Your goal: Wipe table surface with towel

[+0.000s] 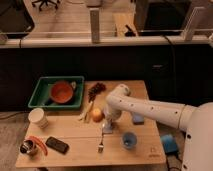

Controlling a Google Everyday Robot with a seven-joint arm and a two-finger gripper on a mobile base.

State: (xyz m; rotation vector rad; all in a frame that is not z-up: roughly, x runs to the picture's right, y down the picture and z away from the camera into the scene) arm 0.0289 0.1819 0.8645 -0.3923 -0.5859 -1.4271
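The table surface point(75, 132) is a light tan wooden rectangle with faint plank seams, in the middle of the camera view. My white arm reaches in from the right. My gripper point(107, 126) points down at the table's centre, just right of an orange point(97, 115) and above the handle of a fork point(101, 141). A small light blue folded piece point(137, 119), perhaps the towel, lies on the table just in front of my arm. I cannot tell whether the gripper holds anything.
A green tray point(40, 92) with an orange bowl point(62, 93) stands back left. On the table are a dark bunch point(96, 90), a paper cup point(38, 117), a black phone point(57, 145), a metal cup point(27, 148), and a blue cup point(129, 140).
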